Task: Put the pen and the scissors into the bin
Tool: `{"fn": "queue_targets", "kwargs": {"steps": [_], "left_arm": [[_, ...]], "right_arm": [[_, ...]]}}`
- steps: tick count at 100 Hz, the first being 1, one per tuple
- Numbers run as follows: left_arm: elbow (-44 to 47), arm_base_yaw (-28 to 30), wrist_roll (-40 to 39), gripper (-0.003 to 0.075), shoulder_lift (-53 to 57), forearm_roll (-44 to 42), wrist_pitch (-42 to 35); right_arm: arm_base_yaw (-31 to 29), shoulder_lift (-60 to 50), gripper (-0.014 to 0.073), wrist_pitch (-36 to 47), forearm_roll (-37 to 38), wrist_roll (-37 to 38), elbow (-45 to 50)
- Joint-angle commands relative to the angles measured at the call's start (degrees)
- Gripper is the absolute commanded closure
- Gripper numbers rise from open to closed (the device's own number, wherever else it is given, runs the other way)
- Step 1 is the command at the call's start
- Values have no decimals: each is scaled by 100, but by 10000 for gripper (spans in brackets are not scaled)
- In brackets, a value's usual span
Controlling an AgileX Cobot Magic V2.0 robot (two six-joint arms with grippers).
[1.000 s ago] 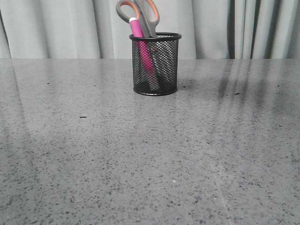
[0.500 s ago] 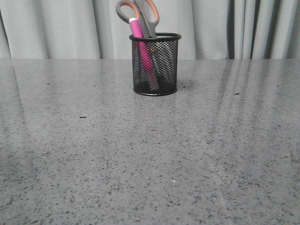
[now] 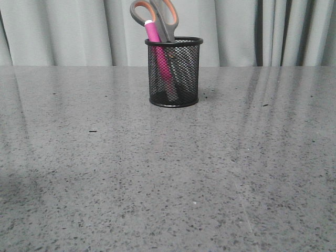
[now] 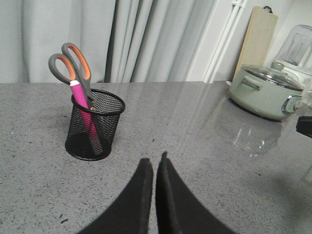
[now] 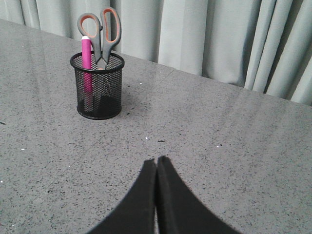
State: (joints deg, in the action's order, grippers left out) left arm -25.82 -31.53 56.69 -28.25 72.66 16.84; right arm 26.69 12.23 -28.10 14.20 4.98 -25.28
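The black wire-mesh bin [image 3: 174, 72] stands upright at the far middle of the grey table. The bright-pink pen [image 3: 155, 39] leans inside it, top end sticking above the rim. The scissors [image 3: 157, 16] stand in it blades down, grey and orange handles above the rim. The bin [image 4: 94, 125], the pen [image 4: 80, 97] and the scissors [image 4: 70, 66] show in the left wrist view, and the bin [image 5: 98, 86] in the right wrist view. My left gripper [image 4: 154, 160] is shut and empty, well short of the bin. My right gripper [image 5: 156, 161] is shut and empty, also apart from it. Neither gripper shows in the front view.
Grey curtains hang behind the table. In the left wrist view a pale green lidded pot [image 4: 265, 91] sits on the table off to one side, with a wooden board [image 4: 259, 39] and a blender jar [image 4: 299, 48] behind it. Small dark specks lie on the table [image 3: 92, 130].
The bin, pen and scissors have not moved. A shadow at the near left of the table is still there.
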Motion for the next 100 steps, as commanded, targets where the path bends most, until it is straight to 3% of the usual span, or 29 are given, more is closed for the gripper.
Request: {"fn": "queue_targets", "kwargs": {"steps": [1, 53, 73, 87, 92, 100], "left_arm": [[-164, -27, -52, 740, -14, 195, -41], [99, -39, -38, 740, 0, 205, -57], [1078, -39, 344, 740, 753, -71, -1328], [1558, 75, 21, 740, 1612, -1605, -1437], [1658, 132, -640, 740, 1846, -2498, -1479], [1877, 281, -2470, 740, 2128, -4334, -1769]], "right_arm": [[-10, 59, 666, 418, 68, -50, -136], [-10, 59, 666, 418, 68, -50, -136], [-10, 59, 666, 418, 68, -50, -136], [-10, 59, 666, 418, 68, -50, -136], [-10, 59, 666, 418, 68, -50, -136], [-10, 59, 666, 418, 68, -50, -136]]}}
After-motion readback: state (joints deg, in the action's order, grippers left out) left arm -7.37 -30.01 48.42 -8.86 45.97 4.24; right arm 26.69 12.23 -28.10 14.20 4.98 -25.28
